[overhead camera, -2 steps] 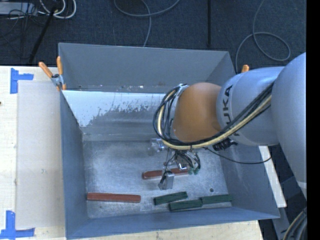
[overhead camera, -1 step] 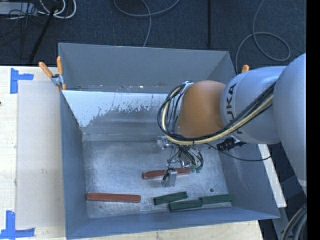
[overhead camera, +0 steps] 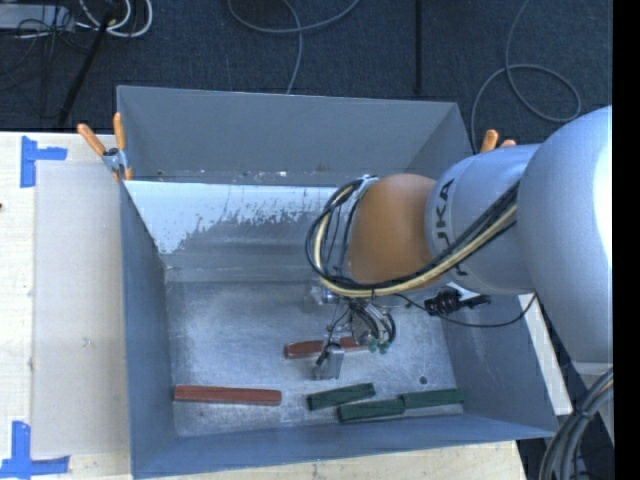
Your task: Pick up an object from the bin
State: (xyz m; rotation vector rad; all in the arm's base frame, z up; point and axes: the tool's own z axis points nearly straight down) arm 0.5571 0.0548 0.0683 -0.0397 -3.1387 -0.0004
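Observation:
My gripper (overhead camera: 329,359) hangs low over the middle of the bin floor, its fingers down at a short reddish-brown stick (overhead camera: 303,349) that lies flat and sticks out to their left. The stick's middle runs in behind or under the fingers; whether they press on it I cannot make out. A longer reddish-brown stick (overhead camera: 227,395) lies along the front left of the floor. Just in front of the gripper lies a dark green stick (overhead camera: 340,397).
Two more dark green sticks (overhead camera: 400,405) lie end to end by the bin's front right wall. The arm with its orange cover and cables hangs over the bin's right half. The left and back of the floor are bare.

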